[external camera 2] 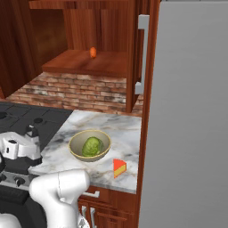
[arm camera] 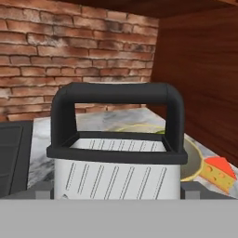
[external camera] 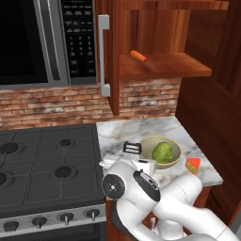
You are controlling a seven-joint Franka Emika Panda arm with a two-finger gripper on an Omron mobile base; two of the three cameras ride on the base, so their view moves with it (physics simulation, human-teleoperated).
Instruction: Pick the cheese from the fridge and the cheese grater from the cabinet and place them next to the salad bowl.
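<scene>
White arm: folding low at the elbow, reaching forward; gripper [external camera: 132,151]: jaws standing wide, pointing ahead level.

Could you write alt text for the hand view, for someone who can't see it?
A silver cheese grater with a black handle is held close up above the marble counter. Behind it lie the salad bowl, a cheese wedge and a brick wall.

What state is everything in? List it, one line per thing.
cabinet: door open
microwave: door shut
cheese grater: upright, held above counter
cheese: lying beside bowl
salad bowl: upright, holding lettuce
pincer: gripping grater
</scene>
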